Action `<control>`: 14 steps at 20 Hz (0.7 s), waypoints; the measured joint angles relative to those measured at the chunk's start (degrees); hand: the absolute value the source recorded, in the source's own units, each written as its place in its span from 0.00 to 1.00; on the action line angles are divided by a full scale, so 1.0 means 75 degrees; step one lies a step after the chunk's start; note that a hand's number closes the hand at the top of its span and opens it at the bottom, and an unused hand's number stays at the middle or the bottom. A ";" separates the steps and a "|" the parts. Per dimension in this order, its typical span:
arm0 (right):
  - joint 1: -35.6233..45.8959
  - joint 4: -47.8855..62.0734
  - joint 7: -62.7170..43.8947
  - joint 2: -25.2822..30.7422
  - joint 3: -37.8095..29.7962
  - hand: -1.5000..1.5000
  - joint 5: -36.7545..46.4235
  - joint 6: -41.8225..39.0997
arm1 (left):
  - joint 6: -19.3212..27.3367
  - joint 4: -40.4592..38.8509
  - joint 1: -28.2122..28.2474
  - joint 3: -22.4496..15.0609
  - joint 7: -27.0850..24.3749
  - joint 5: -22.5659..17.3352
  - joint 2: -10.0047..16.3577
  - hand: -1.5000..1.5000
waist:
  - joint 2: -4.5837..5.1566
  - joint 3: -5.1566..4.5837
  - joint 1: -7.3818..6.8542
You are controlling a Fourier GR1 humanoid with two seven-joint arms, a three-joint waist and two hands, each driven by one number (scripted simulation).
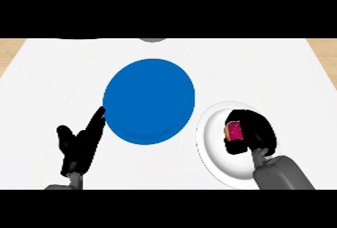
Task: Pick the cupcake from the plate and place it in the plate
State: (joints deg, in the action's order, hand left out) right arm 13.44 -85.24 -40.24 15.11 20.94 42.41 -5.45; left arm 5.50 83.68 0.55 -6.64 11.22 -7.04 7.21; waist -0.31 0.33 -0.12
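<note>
A cupcake [234, 131] with pink frosting sits on the white plate [214, 151] at the lower right. My right hand [256, 131] is curled round the cupcake from the right and hides most of it. A large blue plate [149, 101] lies in the middle of the counter with nothing on it. My left hand [80, 144] rests open at the lower left, fingers pointing up, its fingertips close to the blue plate's left rim.
The white counter top [59, 80] spreads out on all sides of the plates. A tan strip [12, 49] borders it at the far left and far right. A grey object [153, 40] peeks in at the top edge.
</note>
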 measured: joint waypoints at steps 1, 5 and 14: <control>-0.0056 0.0051 0.0106 -0.0020 0.0000 1.00 0.0110 0.0065 | -0.0029 0.0066 0.0037 0.0035 0.0030 -0.0014 0.0016 0.50 | 0.0000 -0.0005 0.0000; 0.0037 0.0018 0.0393 -0.0004 -0.0135 1.00 0.0521 0.0431 | -0.0152 0.0093 0.0110 0.0105 -0.0040 -0.0026 0.0036 0.50 | 0.0001 -0.0003 0.0005; 0.1506 -0.0278 -0.1660 -0.1756 0.2441 1.00 0.2076 0.1851 | -0.0409 -0.0105 -0.0252 -0.0176 0.0013 0.0030 -0.0053 0.50 | 0.0001 -0.0056 -0.0769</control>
State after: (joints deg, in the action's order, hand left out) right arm 24.73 -87.33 -52.70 1.94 39.25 57.98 8.43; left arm 2.43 82.90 -1.34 -7.97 11.31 -6.82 6.81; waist -0.31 -0.09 -5.89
